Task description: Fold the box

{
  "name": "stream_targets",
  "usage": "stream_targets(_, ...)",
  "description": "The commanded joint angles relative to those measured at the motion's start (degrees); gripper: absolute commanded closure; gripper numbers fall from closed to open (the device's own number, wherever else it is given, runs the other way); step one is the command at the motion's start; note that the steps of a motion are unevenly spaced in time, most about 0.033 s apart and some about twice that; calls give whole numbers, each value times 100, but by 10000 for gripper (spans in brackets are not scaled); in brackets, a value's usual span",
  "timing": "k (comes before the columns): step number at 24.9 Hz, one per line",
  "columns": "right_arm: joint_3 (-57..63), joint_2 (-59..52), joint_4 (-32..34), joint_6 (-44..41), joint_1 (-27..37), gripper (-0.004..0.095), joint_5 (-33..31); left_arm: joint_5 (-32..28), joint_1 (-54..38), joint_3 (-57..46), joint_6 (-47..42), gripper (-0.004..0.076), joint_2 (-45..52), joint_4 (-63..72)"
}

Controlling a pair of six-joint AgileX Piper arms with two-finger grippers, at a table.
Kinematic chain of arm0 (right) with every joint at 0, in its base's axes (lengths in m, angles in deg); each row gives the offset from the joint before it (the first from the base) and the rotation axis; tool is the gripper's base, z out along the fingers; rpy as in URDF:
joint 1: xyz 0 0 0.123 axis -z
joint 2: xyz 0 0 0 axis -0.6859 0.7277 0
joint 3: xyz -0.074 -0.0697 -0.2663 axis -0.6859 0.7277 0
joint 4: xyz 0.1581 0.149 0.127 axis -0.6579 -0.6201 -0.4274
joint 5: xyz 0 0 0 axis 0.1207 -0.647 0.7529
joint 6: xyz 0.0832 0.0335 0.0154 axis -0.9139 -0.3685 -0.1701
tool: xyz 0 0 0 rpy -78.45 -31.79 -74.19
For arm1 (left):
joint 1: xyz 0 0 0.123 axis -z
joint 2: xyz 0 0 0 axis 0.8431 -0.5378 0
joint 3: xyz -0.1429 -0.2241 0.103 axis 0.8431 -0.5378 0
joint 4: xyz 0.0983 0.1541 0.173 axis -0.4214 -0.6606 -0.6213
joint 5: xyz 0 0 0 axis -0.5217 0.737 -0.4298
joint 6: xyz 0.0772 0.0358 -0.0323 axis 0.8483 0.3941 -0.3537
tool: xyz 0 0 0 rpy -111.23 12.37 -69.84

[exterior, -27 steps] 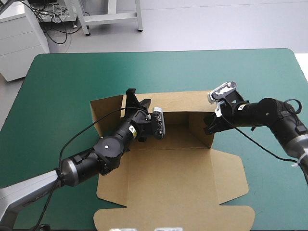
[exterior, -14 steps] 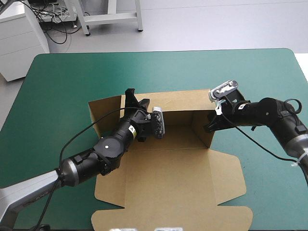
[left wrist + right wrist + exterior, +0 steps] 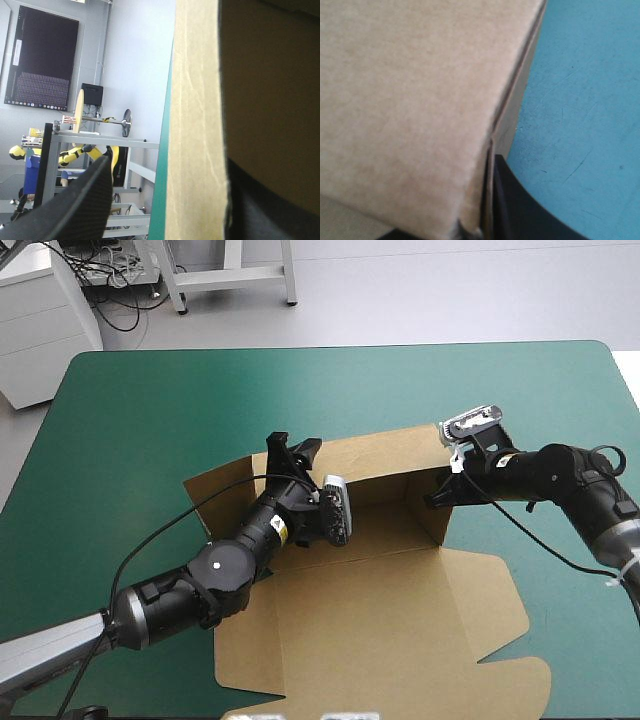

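Black fingers of the left gripper (image 3: 295, 443) stand apart astride the raised far wall of the brown box (image 3: 380, 610); the right gripper (image 3: 436, 500) pinches its right wall. Mid-table, the box runs far-to-near, skewed, lid flat toward the near edge of the teal-green cover (image 3: 130, 420).
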Motion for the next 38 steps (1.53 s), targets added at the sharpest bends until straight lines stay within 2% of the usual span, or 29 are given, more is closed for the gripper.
stream_targets(1, -128, -137, -67, -126, -6, 929, -13, 496, 367, 150, -51, 254, 343, -56)
stream_targets(7, -211, -137, 111, -375, -6, 929, 64, 946, 1148, 177, 486, 254, 518, 581)
stream_targets(13, -225, -137, 173, -389, -6, 929, 90, 1978, 1976, 719, 1453, 269, 565, 1687)
stream_targets(14, -225, -137, 173, -389, -6, 930, 90, 2062, 2080, 847, 1635, 291, 565, 1868)
stream_targets(15, -225, -137, 173, -389, -6, 930, 90, 2201, 2245, 1217, 2040, 374, 565, 2292)
stream_targets(16, -225, -137, 173, -389, -6, 930, 90, 2228, 2284, 1375, 2139, 414, 565, 2491)
stream_targets(17, -225, -137, 173, -389, -6, 930, 90, 2241, 2317, 1785, 2432, 505, 565, 2958)
stream_targets(20, -225, -137, 173, -389, -6, 930, 90, 2497, 2317, 2533, 2892, 601, 555, 3648)
stream_targets(21, -225, -137, 173, -378, -6, 930, 90, 2715, 2317, 2840, 3066, 671, 546, 3765)
stream_targets(23, -225, -137, 212, -378, -6, 930, 112, 3087, 2306, 3180, 3217, 749, 546, 3774)
stream_targets(24, -225, -137, 212, -378, -6, 930, 112, 3326, 2306, 3322, 3257, 734, 546, 3774)
stream_targets(28, -225, -137, 297, -378, -6, 930, 86, 3719, 1717, 3718, 3425, 734, 546, 4217)
stream_targets(32, -225, -137, 346, -396, -6, 930, 74, 3698, 823, 3864, 3710, 732, 566, 4955)
stream_targets(38, -225, -137, 346, -396, -6, 930, 65, 3252, -754, 3868, 3680, 733, 677, 5963)
